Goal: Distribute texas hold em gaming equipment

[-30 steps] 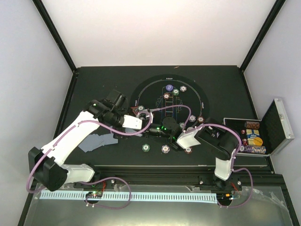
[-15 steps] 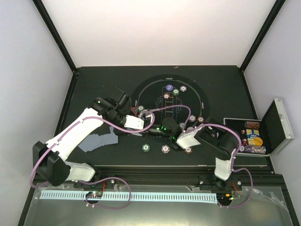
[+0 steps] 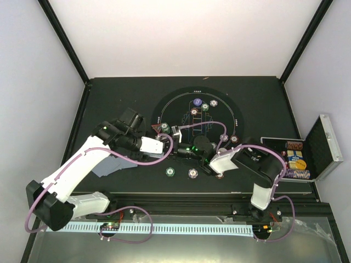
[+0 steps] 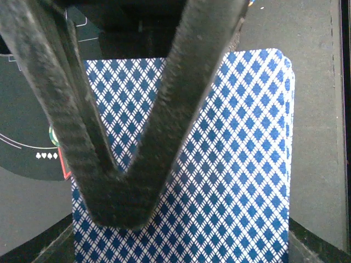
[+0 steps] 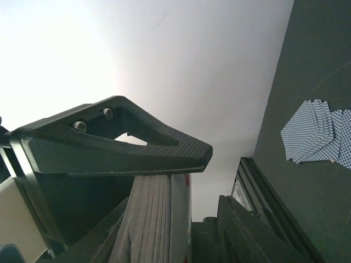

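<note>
L fingers (image 4: 181, 82) sit wide apart at the deck's two side edges, clenched on it as far as the L wrist view shows. R fingers (image 5: 126, 150): one lies across the stack's flat back. Can't tell if clamped or slack.

The deck is held off the table (image 3: 109, 93), by the near edge of the round layout (image 3: 170, 104). At far R the case (image 3: 324, 143) stands open, well apart. L of the layout lie fanned cards (image 3: 118, 163). Its rim is dotted w/ chips (image 3: 171, 172), and the red triangle (image 3: 163, 128) sits on its L side.

Step, I reckon: deck handover betw. arms. To do it well, don't free one side till the other is firm. Keep the stack square and pull straight w/o twist, or cards spill.
</note>
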Tool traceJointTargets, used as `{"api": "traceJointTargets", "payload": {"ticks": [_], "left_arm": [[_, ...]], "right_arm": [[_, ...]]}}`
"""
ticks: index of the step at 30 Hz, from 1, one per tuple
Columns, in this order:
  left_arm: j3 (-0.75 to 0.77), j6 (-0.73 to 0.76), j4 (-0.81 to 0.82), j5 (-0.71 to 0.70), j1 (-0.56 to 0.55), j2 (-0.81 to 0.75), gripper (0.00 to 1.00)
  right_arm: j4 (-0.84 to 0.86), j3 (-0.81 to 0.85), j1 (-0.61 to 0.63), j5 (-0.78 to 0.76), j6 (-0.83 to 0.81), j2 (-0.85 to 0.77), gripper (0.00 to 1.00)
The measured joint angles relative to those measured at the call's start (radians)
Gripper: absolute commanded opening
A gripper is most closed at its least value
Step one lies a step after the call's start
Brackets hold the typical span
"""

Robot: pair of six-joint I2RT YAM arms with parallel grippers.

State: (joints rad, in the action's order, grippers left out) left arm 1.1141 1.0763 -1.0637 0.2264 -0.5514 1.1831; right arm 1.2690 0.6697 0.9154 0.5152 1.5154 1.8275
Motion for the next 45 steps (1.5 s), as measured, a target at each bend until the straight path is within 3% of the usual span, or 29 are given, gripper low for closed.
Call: {"api": "traceJointTargets", "payload": {"ticks": [8, 17, 36, 40, 45], "left_arm": [[-0.006, 0.0, -0.001, -0.014, 0.002, -0.027, 0.02], [-0.006, -0.018, -0.003, -0.02, 0.009, -0.029, 0.02], [-0.021, -0.042, 0.0, 0.013, 0.11, -0.035, 0.01], [-0.031, -0.042, 0.002, 0.014, 0.112, -0.046, 0.01], [-0.031, -0.043, 0.006, 0.024, 0.113, -0.051, 0.02]], "right_arm": [[-0.15, 0.003, -0.013, 0.036, -0.055, -0.069, 0.52], [-0.328, 0.083, -0.014, 0.098, -0.124, -0.078, 0.54], [-0.523, 0.077, -0.043, 0.133, -0.228, -0.18, 0.34], [-0.566, 0.088, -0.043, 0.139, -0.246, -0.189, 0.49], [-0.603, 0.124, -0.038, 0.145, -0.252, -0.178, 0.54]]}}
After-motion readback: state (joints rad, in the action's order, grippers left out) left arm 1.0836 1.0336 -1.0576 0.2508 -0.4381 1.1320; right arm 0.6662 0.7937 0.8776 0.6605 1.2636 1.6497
